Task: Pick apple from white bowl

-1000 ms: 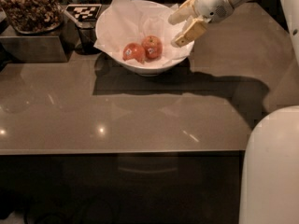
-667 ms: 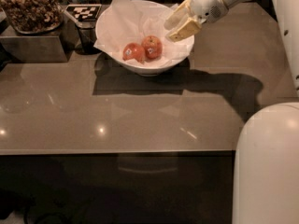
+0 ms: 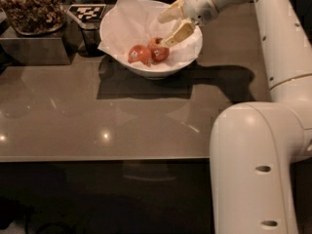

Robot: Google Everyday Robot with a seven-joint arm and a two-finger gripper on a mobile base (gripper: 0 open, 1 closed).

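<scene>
– Fingers (image 3: pixel 180 32) spread or pinching?
– Spread, the gripper (image 3: pixel 163 31) holding nothing, inside the white bowl (image 3: pixel 151 72). The apple (image 3: pixel 160 52) lies just under the lower finger's tip, lighter apple (image 3: pixel 138 55) beyond it.

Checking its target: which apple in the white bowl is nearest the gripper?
The deeper red apple on the right; the open gripper has one fingertip right beside it. The lighter orange-red apple lies farther left.

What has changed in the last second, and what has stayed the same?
The hand moved further in over the white bowl and down toward the apple; its lower finger now reaches that apple. The fingers are open and nothing is grasped. The apple, the lighter apple, the bowl and the snack tray stayed in place.
</scene>
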